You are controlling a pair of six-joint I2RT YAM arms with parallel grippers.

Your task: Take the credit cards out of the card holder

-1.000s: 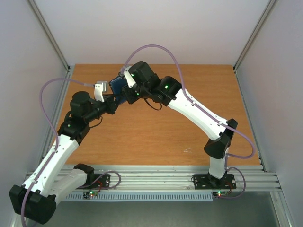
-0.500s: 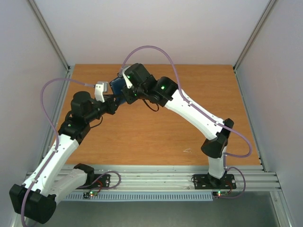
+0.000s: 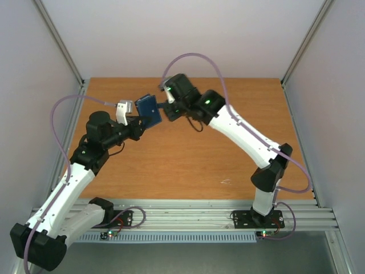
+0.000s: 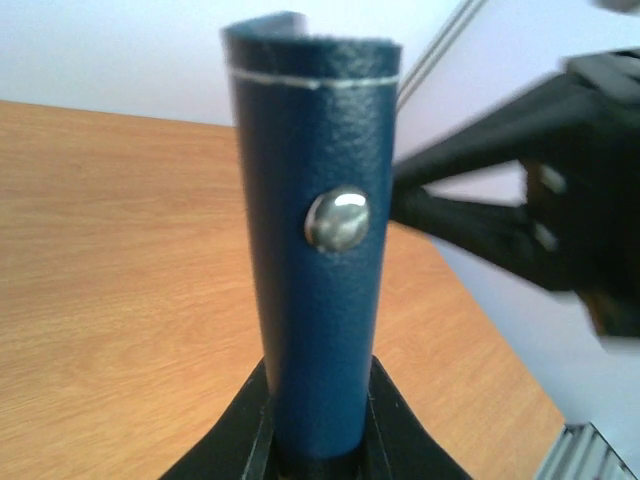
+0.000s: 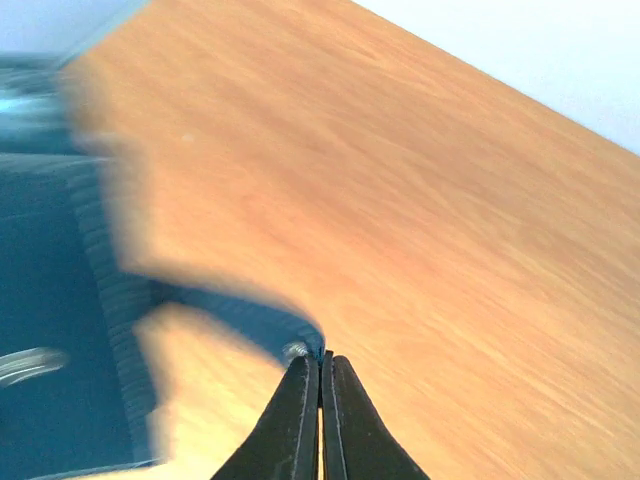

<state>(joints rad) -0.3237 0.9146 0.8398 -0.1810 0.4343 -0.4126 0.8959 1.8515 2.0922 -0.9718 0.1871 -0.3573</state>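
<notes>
The dark navy card holder [image 3: 149, 109] is held off the table between both arms. My left gripper [image 3: 138, 122] is shut on its lower end; in the left wrist view the holder [image 4: 315, 250] stands upright between my fingers [image 4: 318, 425], closed side and metal snap facing the camera. My right gripper [image 3: 166, 109] is shut on the tip of the holder's snap tab [image 5: 245, 318], which stretches out from the blurred holder body [image 5: 50, 350] to the right gripper's fingertips [image 5: 321, 362]. The right gripper also shows as a blurred black shape in the left wrist view [image 4: 470, 215]. The credit cards are hidden.
The orange wooden table [image 3: 188, 160] lies under both arms. Grey walls with metal posts close it in at the back and both sides. A metal rail [image 3: 188, 214] runs along the near edge by the arm bases.
My right gripper has moved right, off the top of the card holder, drawing the snap tab with it. The holder's navy face now shows from above. The left arm has barely moved.
</notes>
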